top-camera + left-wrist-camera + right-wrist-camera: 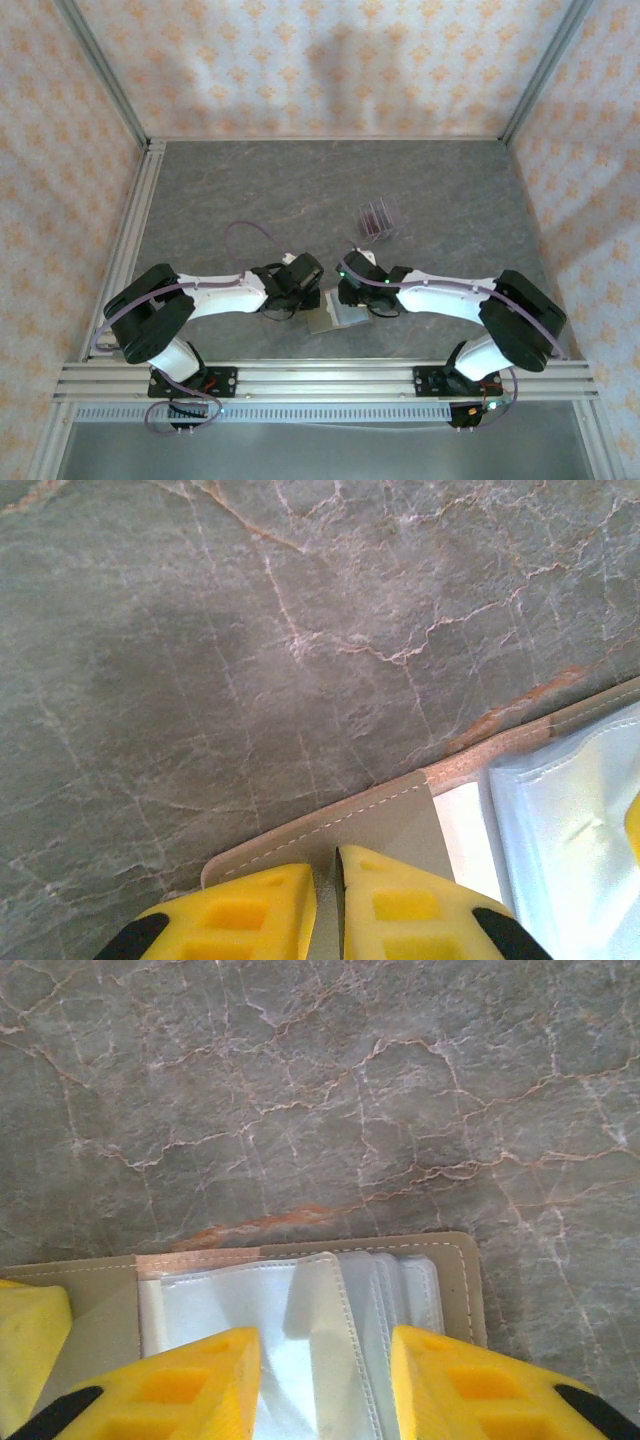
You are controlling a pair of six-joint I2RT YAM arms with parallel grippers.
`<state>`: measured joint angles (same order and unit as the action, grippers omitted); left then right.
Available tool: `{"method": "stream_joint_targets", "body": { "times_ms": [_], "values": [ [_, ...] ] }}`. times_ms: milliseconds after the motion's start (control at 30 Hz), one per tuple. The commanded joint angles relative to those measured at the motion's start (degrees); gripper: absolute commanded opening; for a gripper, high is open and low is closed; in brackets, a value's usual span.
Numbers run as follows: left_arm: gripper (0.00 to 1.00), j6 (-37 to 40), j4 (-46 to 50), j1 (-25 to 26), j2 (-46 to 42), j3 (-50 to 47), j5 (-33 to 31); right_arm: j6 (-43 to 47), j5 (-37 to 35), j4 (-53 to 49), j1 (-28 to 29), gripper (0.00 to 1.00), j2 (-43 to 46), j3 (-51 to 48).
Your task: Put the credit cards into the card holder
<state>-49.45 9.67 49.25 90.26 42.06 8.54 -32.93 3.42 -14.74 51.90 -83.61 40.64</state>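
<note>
My left tool [325,880] was pinched together on the cover [385,820] of the wallet [338,318], right at the stitched edge. I judged that grip was there to pin it open and stop it sliding. The wallet lay flat on the surface [300,1090], down at 6 o'clock between my two arms.

My right tool [322,1345] stood apart over the sleeves [230,1300], a finger either side of the top pocket and nothing held. To my eye it was placed to work a pocket mouth, though I couldn't tell whether it touched the plastic.

The cards [378,214] weren't in the wallet. They stood on edge in a clear stand [388,230] at 1 o'clock from it, well apart, so the loading hadn't begun.

And the materials. The cover was olive-tan, matte and soft-looking, with rounded corners and a pale line of stitching along its border. The sleeves were glossy, milky plastic, layered like pages and seamed at their edges, and I expected them to be slippery and floppy. The cards looked dark red, thin and stiff. The surface was grey stone-look, veined with pale and rusty cracks, smooth under it all.
</note>
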Motion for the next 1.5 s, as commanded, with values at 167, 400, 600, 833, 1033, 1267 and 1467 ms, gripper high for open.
{"method": "stream_joint_targets", "body": {
  "times_ms": [167, 400, 600, 833, 1033, 1267, 1467],
  "values": [
    [0.17, 0.69, 3.02, 0.05, 3.17, -1.44, 0.0, 1.09, -1.75, -0.54, 0.92, 0.39, -2.08, 2.51],
    [0.17, 0.69, 2.99, 0.01, 2.64, -1.71, -0.01, 1.19, -1.4, -0.29, 0.94, 0.39, -3.31, 3.03],
    [0.17, 0.76, 2.64, 0.04, 3.12, -1.65, 0.1, 1.61, -0.15, 0.1, 1.61, 0.39, -2.43, 3.4],
    [0.17, 0.6, 2.19, 0.05, 3.33, -1.63, 0.34, 2.02, 1.47, 0.49, 1.84, 0.39, -1.33, 3.82],
    [0.17, 0.58, 2.33, 0.05, 3.16, -1.64, 0.39, 1.64, 4.99, 2.84, 1.98, 0.39, -0.11, 3.4],
    [0.17, 0.55, 2.55, 0.1, 2.73, -1.59, 0.37, -0.13, 8.99, 6.05, 1.86, 0.4, -0.03, 2.62],
    [0.17, 0.25, 3.52, 0.01, 1.78, -1.29, 0.11, -2.68, 13.79, 11.31, 1.88, 0.41, -0.51, 1.02]
  ]
}}
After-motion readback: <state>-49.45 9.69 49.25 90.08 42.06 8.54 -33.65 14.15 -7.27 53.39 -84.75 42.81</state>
